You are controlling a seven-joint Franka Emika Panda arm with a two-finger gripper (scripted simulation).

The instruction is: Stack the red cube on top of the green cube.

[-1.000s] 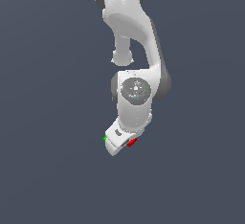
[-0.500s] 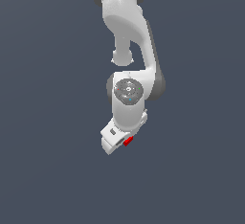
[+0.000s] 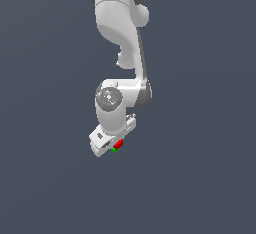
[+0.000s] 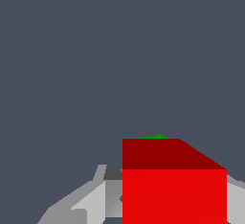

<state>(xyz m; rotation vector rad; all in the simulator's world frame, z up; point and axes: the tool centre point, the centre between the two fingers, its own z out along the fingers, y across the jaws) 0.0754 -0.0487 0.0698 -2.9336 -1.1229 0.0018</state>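
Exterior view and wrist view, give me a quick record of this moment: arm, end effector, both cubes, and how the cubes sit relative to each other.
arm: white, reaching down from the top of the exterior view
end effector: low over the surface, red cube between its fingers
red cube: close against the end effector, fills the near part of the wrist view
green cube: mostly hidden; a sliver shows beside the red cube
relation: cubes overlap in both views; contact cannot be told
surface: plain dark grey
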